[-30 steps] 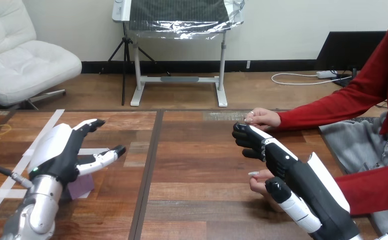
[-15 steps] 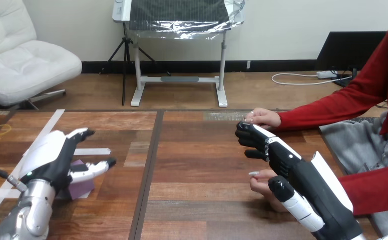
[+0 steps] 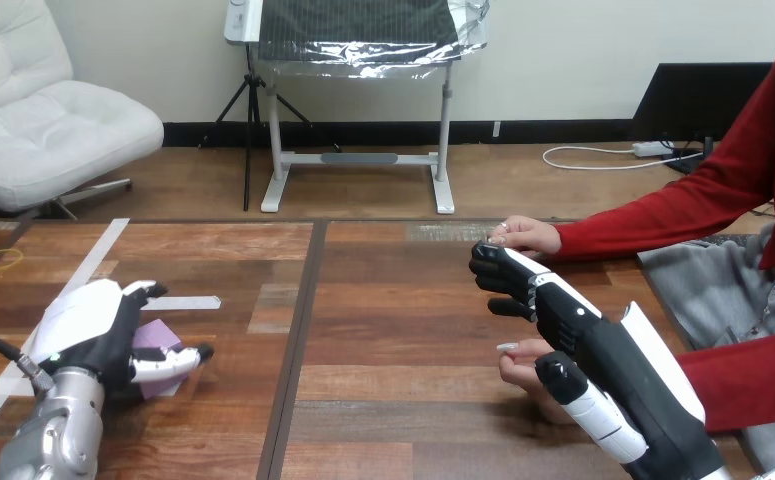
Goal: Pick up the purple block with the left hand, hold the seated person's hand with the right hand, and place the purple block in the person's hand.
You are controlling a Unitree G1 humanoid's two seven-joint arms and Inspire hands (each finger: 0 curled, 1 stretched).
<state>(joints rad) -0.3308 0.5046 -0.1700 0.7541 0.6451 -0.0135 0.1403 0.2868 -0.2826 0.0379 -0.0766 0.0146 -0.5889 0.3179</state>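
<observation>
Left forearm (image 3: 55,440): silver, is coming in at the bottom left, angling up over the table. Left hand (image 3: 93,325): is lying palm-down, white shell uppermost, fingers (image 3: 143,291) and thumb open around the purple block (image 3: 155,335). Right hand (image 3: 553,310): is reaching in diagonally from the bottom right, hanging over the person's hand (image 3: 521,366); contact undetermined.

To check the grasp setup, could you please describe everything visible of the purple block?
The purple block is a small, pale-purple piece with flat faces and straight edges. It lies on the wooden table at the near left, by strips of white tape. The left hand is over it and hides its left part; whether it is gripped cannot be told.
</observation>
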